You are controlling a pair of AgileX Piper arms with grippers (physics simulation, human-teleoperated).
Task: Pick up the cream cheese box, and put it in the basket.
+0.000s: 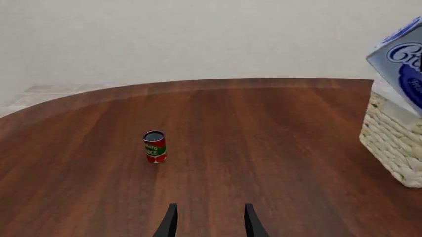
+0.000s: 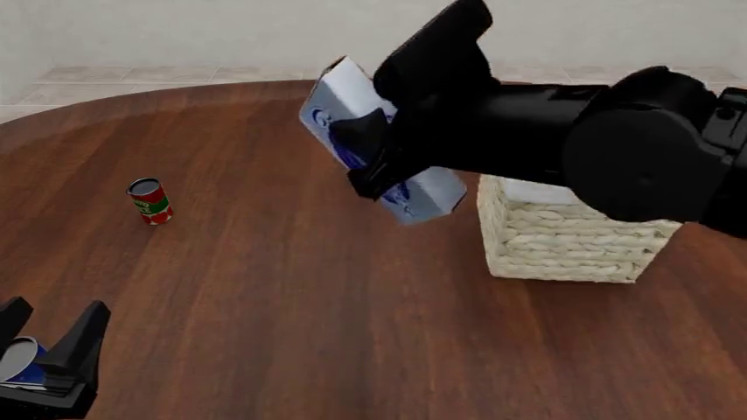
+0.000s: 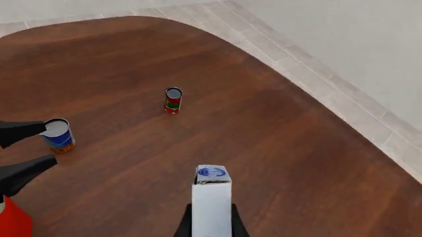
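Note:
The cream cheese box [image 2: 341, 109], silver-grey with blue ovals, hangs tilted in the air with my right gripper [image 2: 376, 162] shut on it. It is just left of the wicker basket [image 2: 561, 241] and higher than its rim. In the right wrist view the box [image 3: 212, 200] stands between the gripper's [image 3: 211, 228] fingers, high over the table. The left wrist view catches the box [image 1: 400, 57] by the basket's [image 1: 396, 140] top corner. My left gripper [image 2: 47, 337] is open and low at the near left, holding nothing.
A small red-and-green can [image 2: 150, 201] stands upright on the left part of the table, ahead of the left gripper [image 1: 207, 222]. A blue can [image 2: 17, 360] stands right beside the left fingers. A red object [image 3: 10, 219] shows at the right wrist view's corner.

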